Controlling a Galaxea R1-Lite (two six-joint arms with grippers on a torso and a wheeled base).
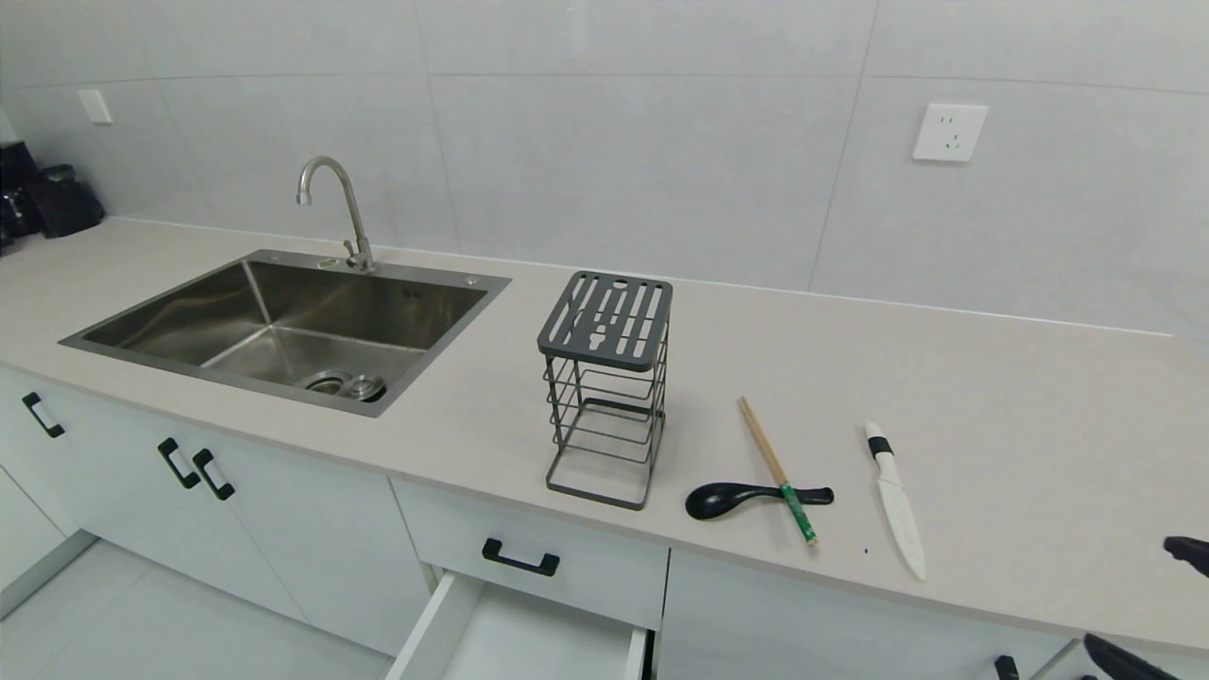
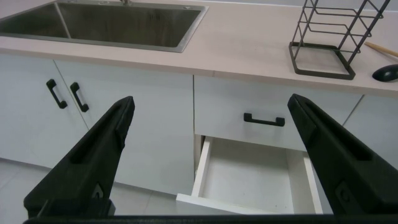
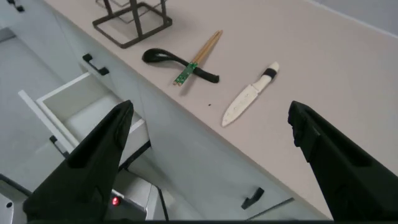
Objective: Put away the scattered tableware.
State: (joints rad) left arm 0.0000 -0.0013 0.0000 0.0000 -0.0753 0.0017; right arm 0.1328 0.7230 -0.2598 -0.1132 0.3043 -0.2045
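On my left side, the left gripper (image 2: 208, 162) hangs out in front of the cabinets, above counter level, its jaws spread wide with nothing between them, looking at the open drawer (image 2: 249, 180) under the worktop. Up on the counter (image 1: 992, 406), the sink (image 1: 170, 326) sits far left, and just right of it the dark wire rack (image 1: 604, 387) stands upright with its slotted top free of any tableware. Further right, near the front edge, lies the black spoon (image 1: 746, 498), bowl toward the rack, with the chopsticks (image 1: 776, 467) lying together across its handle, green ends toward me. The white knife (image 1: 895, 496) lies apart from them to the right, tip toward the edge. My right gripper (image 3: 208, 162) hovers off the counter's front edge beyond the knife, jaws also wide open and empty. I judge we are at the very start: all three pieces are loose on the counter and none has been put away yet. The next move, as I see it, falls to the right arm, since everything lies on its side; the knife is nearest. It needs to come in over the counter, line the open jaws across the handle, drop low and close. Flat pieces on a hard top leave little to pinch, so I'd go slow. Whether the rack or the drawer is the goal I can't tell.
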